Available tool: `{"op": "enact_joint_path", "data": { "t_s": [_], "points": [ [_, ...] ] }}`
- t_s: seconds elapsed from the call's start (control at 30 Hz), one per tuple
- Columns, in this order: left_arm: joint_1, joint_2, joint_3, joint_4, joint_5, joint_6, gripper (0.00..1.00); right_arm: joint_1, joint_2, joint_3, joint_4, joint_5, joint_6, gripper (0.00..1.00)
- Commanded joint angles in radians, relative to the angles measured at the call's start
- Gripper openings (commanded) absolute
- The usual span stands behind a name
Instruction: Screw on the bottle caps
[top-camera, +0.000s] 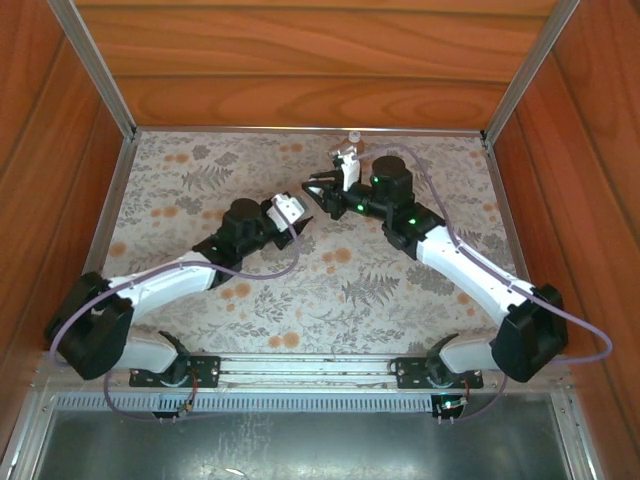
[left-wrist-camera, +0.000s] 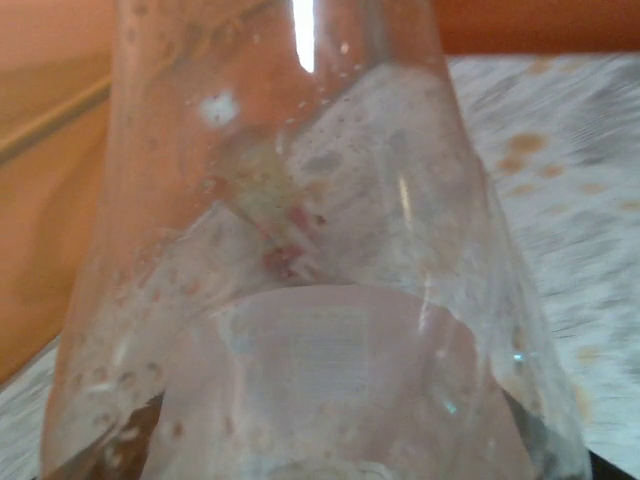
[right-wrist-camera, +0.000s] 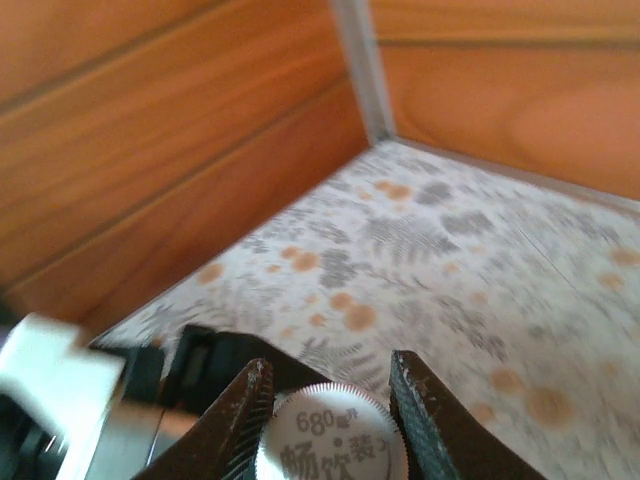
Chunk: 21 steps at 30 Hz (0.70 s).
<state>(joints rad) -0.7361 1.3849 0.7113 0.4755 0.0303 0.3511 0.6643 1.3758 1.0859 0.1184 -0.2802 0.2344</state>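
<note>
Item one, bottle cap (right-wrist-camera: 330, 445): I see it pinched by its ribbed rim between the two fingers (right-wrist-camera: 240, 420) of the right hand (right-wrist-camera: 330, 385). Its printed top is turned back toward the wrist camera, and the flowered desk (right-wrist-camera: 480, 260) lies beyond. Item two, bottle (left-wrist-camera: 300, 300): clear, close against the left wrist camera, wide body nearest, long axis tapering up and away, with dark edges flanking its lower corners; I cannot tell whether the left hand (top-camera: 298, 222) clamps it. Both arms reach inward over the desk's middle, hands nearly tip to tip, the right hand pointing left.
</note>
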Motion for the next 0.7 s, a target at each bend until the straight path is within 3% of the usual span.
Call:
{"op": "enact_joint_path", "data": {
  "t_s": [0.0, 0.13, 0.2, 0.27, 0.37, 0.43, 0.53, 0.67],
  "points": [
    [-0.131, 0.057, 0.057, 0.008, -0.228, 0.263, 0.56, 0.053, 0.088, 0.078, -0.048, 0.244, 0.222, 0.01],
    [-0.15, 0.073, 0.05, 0.009, -0.247, 0.254, 0.56, 0.051, 0.104, 0.075, -0.049, 0.29, 0.247, 0.0],
    [-0.13, 0.057, 0.026, 0.002, -0.154, 0.221, 0.56, 0.046, 0.078, 0.069, -0.033, 0.228, 0.172, 0.01],
    [-0.084, 0.032, 0.0, -0.016, -0.012, 0.145, 0.55, 0.046, 0.047, 0.069, -0.024, 0.154, 0.085, 0.09],
    [0.01, -0.011, -0.041, -0.019, 0.297, 0.016, 0.56, 0.047, -0.017, 0.054, -0.012, -0.003, -0.066, 0.35],
    [0.044, -0.034, -0.057, -0.02, 0.44, -0.021, 0.56, 0.047, -0.06, 0.041, -0.015, -0.129, -0.145, 0.45],
    [0.077, -0.062, -0.061, -0.024, 0.68, -0.057, 0.56, 0.048, -0.116, 0.031, -0.054, -0.35, -0.24, 0.54],
    [0.101, -0.095, -0.056, -0.023, 0.942, -0.1, 0.56, 0.047, -0.183, 0.035, -0.143, -0.436, -0.322, 0.6]
  ]
}}
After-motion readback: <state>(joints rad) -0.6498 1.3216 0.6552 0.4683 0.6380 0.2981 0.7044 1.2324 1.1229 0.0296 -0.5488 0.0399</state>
